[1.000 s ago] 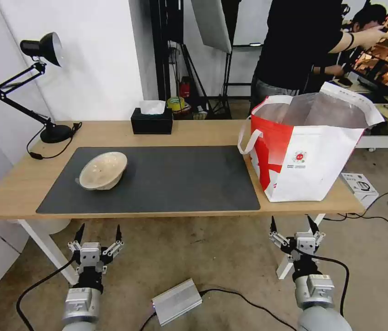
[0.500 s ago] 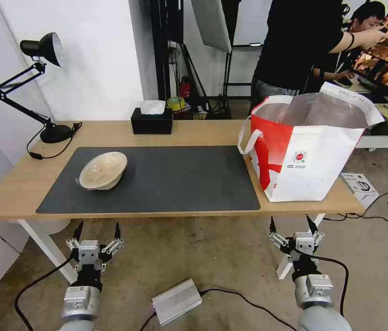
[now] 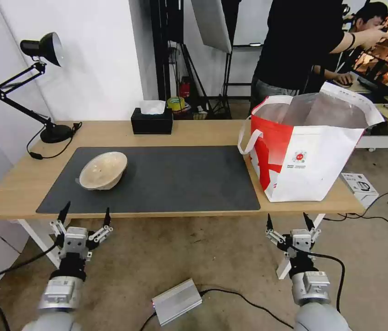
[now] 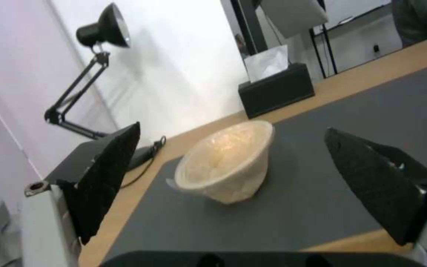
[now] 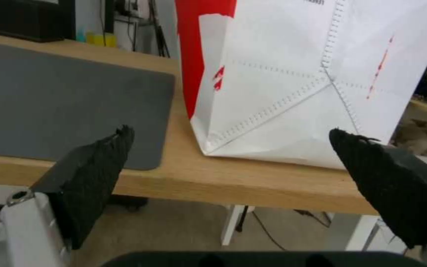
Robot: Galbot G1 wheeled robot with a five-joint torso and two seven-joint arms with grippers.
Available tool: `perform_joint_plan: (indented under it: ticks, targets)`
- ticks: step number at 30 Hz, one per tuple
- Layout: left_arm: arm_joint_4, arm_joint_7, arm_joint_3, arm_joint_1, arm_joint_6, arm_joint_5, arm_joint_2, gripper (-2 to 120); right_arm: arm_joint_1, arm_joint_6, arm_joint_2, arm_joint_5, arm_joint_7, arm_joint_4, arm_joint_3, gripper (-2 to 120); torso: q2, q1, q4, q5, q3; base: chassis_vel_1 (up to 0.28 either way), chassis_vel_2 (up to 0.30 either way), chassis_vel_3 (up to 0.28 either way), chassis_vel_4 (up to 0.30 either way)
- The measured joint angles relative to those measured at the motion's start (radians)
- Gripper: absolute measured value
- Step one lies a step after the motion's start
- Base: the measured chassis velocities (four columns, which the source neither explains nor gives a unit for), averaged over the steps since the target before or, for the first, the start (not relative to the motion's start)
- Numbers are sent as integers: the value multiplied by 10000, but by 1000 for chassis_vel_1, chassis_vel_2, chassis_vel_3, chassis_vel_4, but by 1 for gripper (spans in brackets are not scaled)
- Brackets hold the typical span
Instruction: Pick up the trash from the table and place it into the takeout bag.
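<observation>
**Beige bowl alone on the mat, both grippers open at the front edge**

Light wood runs the length of the table (image 3: 194, 131), which stands on white slanted legs with a dark grey mat (image 3: 180, 179) covering most of its middle. On the left part of that mat I see the soiled beige bowl (image 3: 103, 170), tipped on its side wall so that its round mouth faces up and toward the front left; being round, it has no long axis to speak of. Bare mat lies open all around it, and a wide stretch of mat separates it from the takeout bag (image 3: 306, 158). That bag stands upright at the table's right end, beyond the mat's right edge, mouth open upward with the foil lining showing and one white strap hanging over its left side.

At the back edge sit a black tissue box (image 3: 152, 120) and, in the far left corner, a black desk lamp (image 3: 42, 82).

My left gripper (image 3: 84, 213) is raised above table height at the front edge, in front of the bowl, fingers spread wide and holding nothing. My right gripper (image 3: 286, 219) is slightly above table height at the front edge before the bag, likewise spread and empty.
</observation>
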Motion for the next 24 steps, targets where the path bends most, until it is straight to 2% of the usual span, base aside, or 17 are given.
perform_joint_plan:
  ticks: [7,13,14,17,18,21,24]
  targets:
    - [212,188,2,-376,2,-3,513,100,35,-49,-13,-15,-5,23,-59,100,-1,0,0,0,0,0,0,0,0]
    - [1078,497,399,-1233,2,-296,1887,100,73,-249,-56,-37,-7,93,-121,100,-1,0,-2,-1,0,0,0,0,0]
    - [1078,497,399,-1233,2,-296,1887,100,73,-249,-56,-37,-7,93,-121,100,-1,0,-2,-1,0,0,0,0,0]
    - [1521,587,632,-1588,-24,-522,2583,100,56,-256,-53,-66,-7,93,-158,100,-1,0,-1,1,0,0,0,0,0]
    - [1521,587,632,-1588,-24,-522,2583,100,56,-256,-53,-66,-7,93,-158,100,-1,0,-1,1,0,0,0,0,0]
    - [1880,687,769,-1922,-73,-685,3210,100,26,-257,-52,-78,-6,88,-161,100,-1,0,0,1,0,0,0,0,0]
    - [2077,745,852,-2123,-102,-736,3539,100,26,-257,-55,-83,-5,81,-160,100,-1,0,0,-2,1,0,0,0,0]
